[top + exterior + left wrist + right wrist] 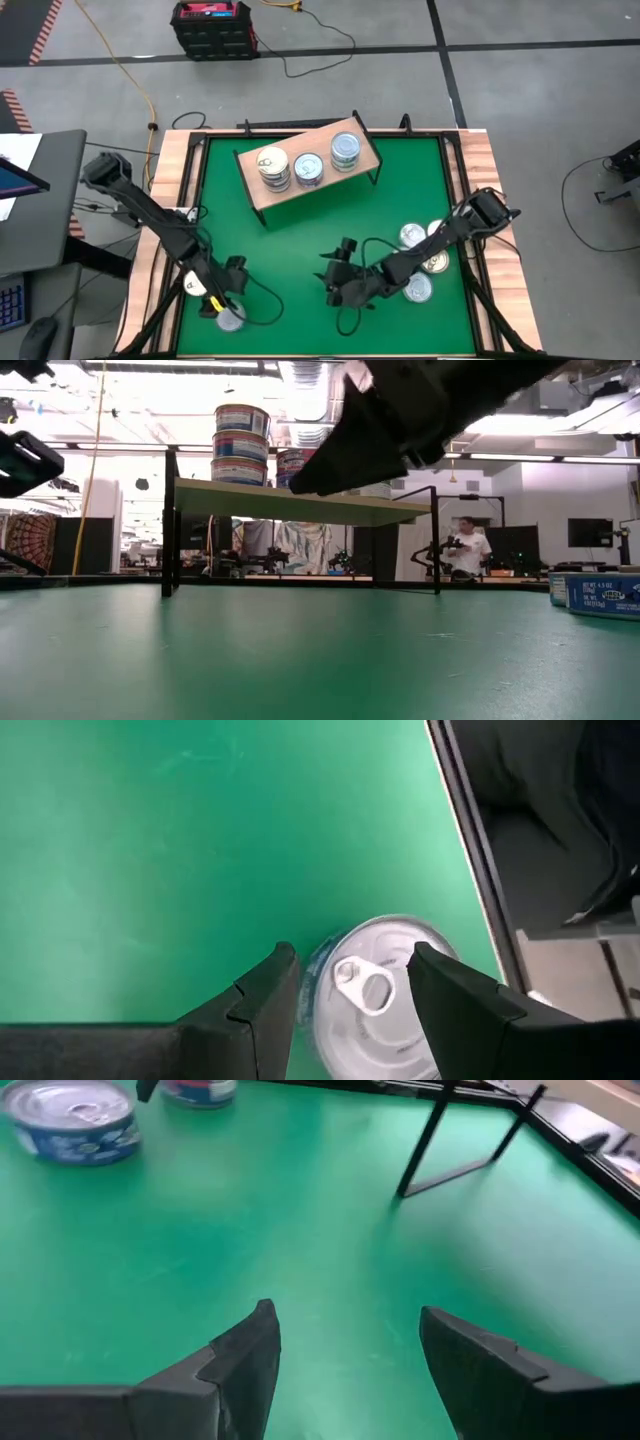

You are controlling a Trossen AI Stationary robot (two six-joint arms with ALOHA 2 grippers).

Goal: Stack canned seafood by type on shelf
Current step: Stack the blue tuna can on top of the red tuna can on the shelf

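Note:
The shelf [310, 165] stands at the table's far middle and bears three stacks of canned seafood: a gold-lidded stack [272, 168], a silver one [308, 168] and a third [345, 152]. My left gripper [222, 303] is open near the table's near left corner. It slants down over a lone silver-lidded can [375, 995] that rests on its base on the green table. In the left wrist view its fingertips stand either side of the pull tab, short of the can. My right gripper [345, 1340] is open over bare green at the near middle, with nothing between its fingers.
Several loose cans [420, 262] lie at the table's right, beside my right arm. Two others, at the table's left, show in the right wrist view. The table's black rim [465, 850] runs close by the lone can. A person [468, 550] stands in the room behind.

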